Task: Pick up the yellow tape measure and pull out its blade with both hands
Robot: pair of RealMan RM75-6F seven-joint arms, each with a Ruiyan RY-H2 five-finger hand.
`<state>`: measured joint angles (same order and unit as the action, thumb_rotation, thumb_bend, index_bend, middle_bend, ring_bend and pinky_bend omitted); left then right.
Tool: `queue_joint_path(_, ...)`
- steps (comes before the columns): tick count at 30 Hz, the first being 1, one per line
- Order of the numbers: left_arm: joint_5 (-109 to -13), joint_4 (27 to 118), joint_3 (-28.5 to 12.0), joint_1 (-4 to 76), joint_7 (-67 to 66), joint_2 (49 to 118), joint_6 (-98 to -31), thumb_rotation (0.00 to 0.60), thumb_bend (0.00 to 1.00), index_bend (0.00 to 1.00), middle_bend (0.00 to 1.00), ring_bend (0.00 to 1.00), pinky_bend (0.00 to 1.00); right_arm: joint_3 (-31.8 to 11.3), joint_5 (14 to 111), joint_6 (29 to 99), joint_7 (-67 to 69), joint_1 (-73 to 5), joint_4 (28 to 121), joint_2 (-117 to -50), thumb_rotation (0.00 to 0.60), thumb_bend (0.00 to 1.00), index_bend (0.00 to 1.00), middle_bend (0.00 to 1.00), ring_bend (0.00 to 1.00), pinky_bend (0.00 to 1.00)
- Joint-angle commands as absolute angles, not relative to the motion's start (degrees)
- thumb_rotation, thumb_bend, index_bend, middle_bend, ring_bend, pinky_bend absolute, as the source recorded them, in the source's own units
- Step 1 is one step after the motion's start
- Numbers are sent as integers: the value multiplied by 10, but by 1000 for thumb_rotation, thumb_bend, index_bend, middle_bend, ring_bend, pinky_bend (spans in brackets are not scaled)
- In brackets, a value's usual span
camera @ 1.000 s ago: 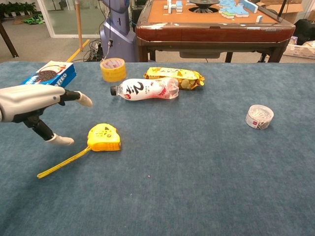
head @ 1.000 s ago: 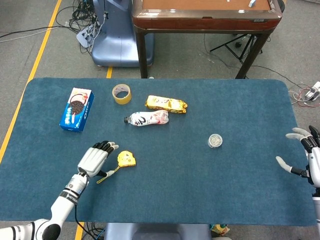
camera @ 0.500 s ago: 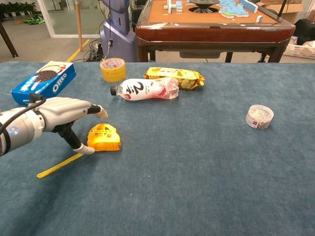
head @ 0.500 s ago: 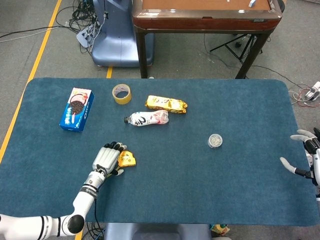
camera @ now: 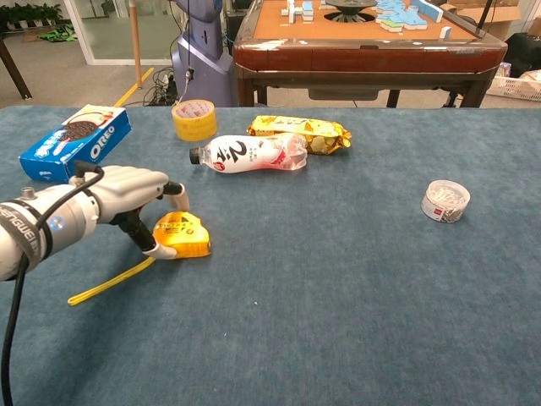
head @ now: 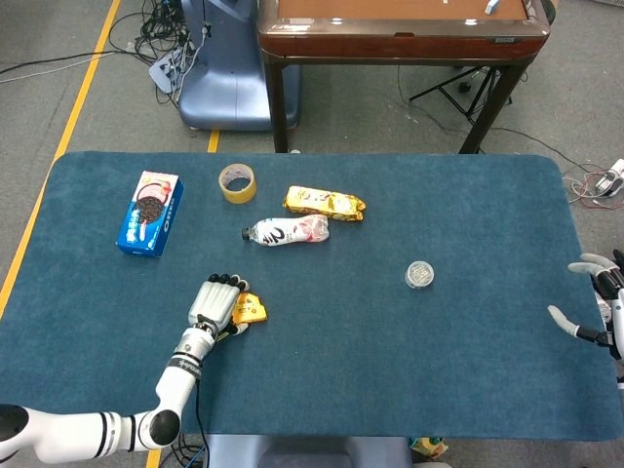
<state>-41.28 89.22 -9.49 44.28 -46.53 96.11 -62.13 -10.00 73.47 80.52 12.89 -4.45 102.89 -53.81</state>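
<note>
The yellow tape measure (head: 250,309) (camera: 185,234) lies on the blue table, with its yellow wrist strap lying toward the front left. My left hand (head: 216,302) (camera: 127,194) hovers over the case's left side. Its thumb touches the case's near left corner and its fingers (camera: 176,192) reach over the back, apart from the case. The tape measure still rests on the cloth. My right hand (head: 597,304) is at the table's far right edge, fingers spread and holding nothing; the chest view does not show it.
Behind the tape measure lie a plastic bottle (camera: 249,153), a yellow snack pack (camera: 297,133), a roll of tape (camera: 193,119) and a blue cookie box (camera: 76,142). A small clear container (camera: 445,200) sits to the right. A brown table (camera: 363,42) stands beyond the far edge.
My left hand has moved right and down onto the tape measure, its thumb now against the case. The case has been nudged slightly right. The right hand has drifted slightly toward the edge.
</note>
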Motion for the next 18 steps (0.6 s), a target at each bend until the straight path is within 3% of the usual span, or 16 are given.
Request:
queue_joint_path(1, -410, 888, -92, 445, -464, 964, -621, 600, 186, 272, 237, 177, 149, -100, 734, 806, 129, -44, 1029, -538, 600, 274, 319, 219, 31, 78)
queue_joint_path(8, -408, 884, -87, 447, -456, 967, -621, 600, 186, 292, 258, 190, 149, -100, 733, 809, 128, -41, 1031, -537, 600, 273, 320, 219, 31, 78)
queue_joint_path(18, -439, 855, -95, 441, -389, 978, -612, 600, 187, 413, 404, 296, 161, -100, 736, 816, 123, -36, 1040, -531, 600, 274, 320, 219, 31, 78)
